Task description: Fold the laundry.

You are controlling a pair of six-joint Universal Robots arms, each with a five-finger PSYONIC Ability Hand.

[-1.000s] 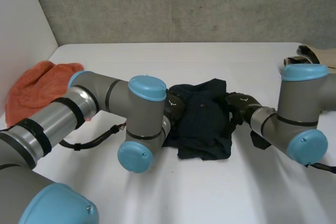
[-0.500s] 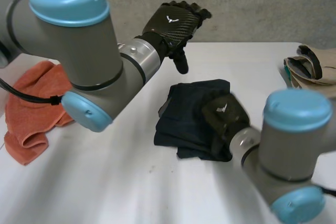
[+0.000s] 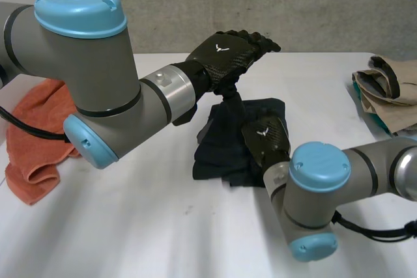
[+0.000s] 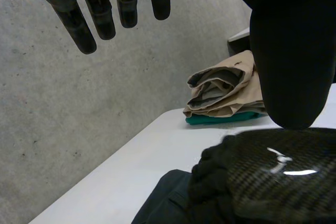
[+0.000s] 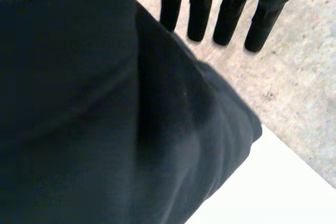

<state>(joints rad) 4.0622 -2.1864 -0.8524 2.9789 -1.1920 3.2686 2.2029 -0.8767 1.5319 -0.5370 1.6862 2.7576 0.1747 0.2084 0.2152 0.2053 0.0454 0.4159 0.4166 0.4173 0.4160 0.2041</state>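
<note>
On the table (image 3: 163, 226), mid-way, lies the dark shirt (image 3: 221, 151), bunched and, I judge, partly folded. My right hand (image 3: 266, 140) rests flat on it, fingers straight. My left hand (image 3: 225, 56) hovers above its far edge, fingers straight, empty. Next I'd pinch an edge and fold it across.

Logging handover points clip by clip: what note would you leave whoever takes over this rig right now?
Left hand: open, empty, raised above the dark garment.
Right hand: open, fingers straight, lying flat on the dark garment.
Dark garment: middle of the table, roughly bunched, not neatly folded.
Tan garment folded on a teal one at the table's right edge: looks done.
Orange cloth crumpled at the left edge: not folded.
Left to do: finish the dark garment, then the orange cloth.
</note>
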